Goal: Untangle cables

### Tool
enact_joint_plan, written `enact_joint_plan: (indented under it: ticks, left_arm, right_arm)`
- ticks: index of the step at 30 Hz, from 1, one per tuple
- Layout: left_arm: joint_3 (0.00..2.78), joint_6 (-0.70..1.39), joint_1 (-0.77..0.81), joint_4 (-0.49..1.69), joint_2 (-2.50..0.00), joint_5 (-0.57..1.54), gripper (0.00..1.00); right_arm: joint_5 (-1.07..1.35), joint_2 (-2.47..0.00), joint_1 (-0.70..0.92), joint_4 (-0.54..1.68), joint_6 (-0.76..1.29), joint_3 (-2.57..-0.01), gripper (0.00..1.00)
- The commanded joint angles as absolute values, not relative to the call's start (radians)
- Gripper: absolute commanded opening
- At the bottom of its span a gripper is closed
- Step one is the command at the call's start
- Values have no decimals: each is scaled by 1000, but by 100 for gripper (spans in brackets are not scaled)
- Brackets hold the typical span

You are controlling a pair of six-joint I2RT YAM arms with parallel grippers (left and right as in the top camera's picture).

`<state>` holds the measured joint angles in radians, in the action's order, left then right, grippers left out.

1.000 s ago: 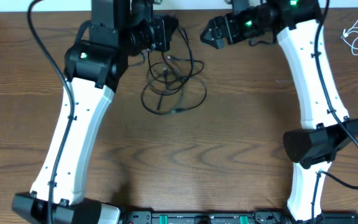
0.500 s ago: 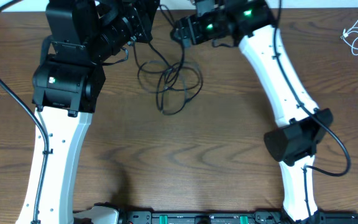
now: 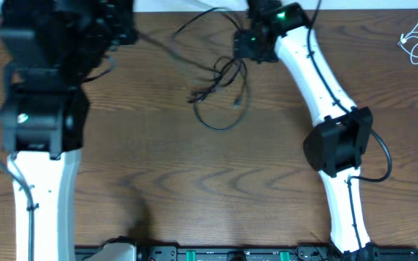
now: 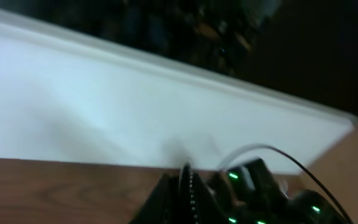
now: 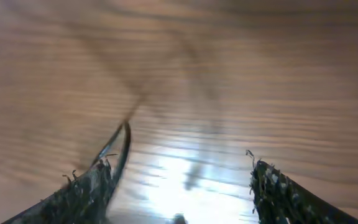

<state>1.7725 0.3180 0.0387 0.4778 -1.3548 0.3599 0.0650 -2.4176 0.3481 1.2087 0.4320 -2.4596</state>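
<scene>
At the far edge of the tabletop [image 3: 158,181], seen from overhead, the left end effector [image 3: 124,30] is closed, and one strand of the black cables [image 3: 222,72] runs taut and straight from the tangle up to it; the pinch itself is hidden under the dark wrist. That strand's long axis slants from the far left down toward the middle. The rest of the black cables lie near the far middle of the tabletop as one knot of crossing strands, with a loose loop sagging toward the near edge and two small plug ends poking out, one to the left and one below. How many black cords make up the knot cannot be told. The right end effector [image 3: 244,45] hangs just above the far right of the tangle, its fingers apart. A single white cable [image 3: 416,40] lies coiled at the far right corner, well apart from everything else. In the left wrist view, which is blurred, the two fingers [image 4: 185,186] are pressed together with no gap, pointing at a white wall [image 4: 104,106] beyond the table; no cable shows between them. In the right wrist view, also blurred, the two fingers [image 5: 92,190] stand wide apart over wood crossed by blurred black strands, gripping nothing, and one thin black strand rests against the inner edge of the finger on the picture's left.
</scene>
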Motion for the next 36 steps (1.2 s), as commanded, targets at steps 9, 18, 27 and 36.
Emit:
enact_joint_plan:
  ticks: [9, 18, 27, 36]
  left_arm:
    - [1781, 328, -180, 466, -1243, 320, 7]
    - [1781, 323, -254, 522, -1235, 320, 7]
    - [1781, 324, -254, 542, -1246, 323, 7]
    - [1780, 328, -251, 584, -1251, 339, 7]
  right_arm:
    - [-2, -2441, 161, 1315, 357, -2450, 66]
    - [7, -2441, 75, 1357, 264, -2437, 66]
    - [329, -2438, 106, 1401, -92, -2438, 62]
    - [478, -2418, 157, 1402, -107, -2439, 64]
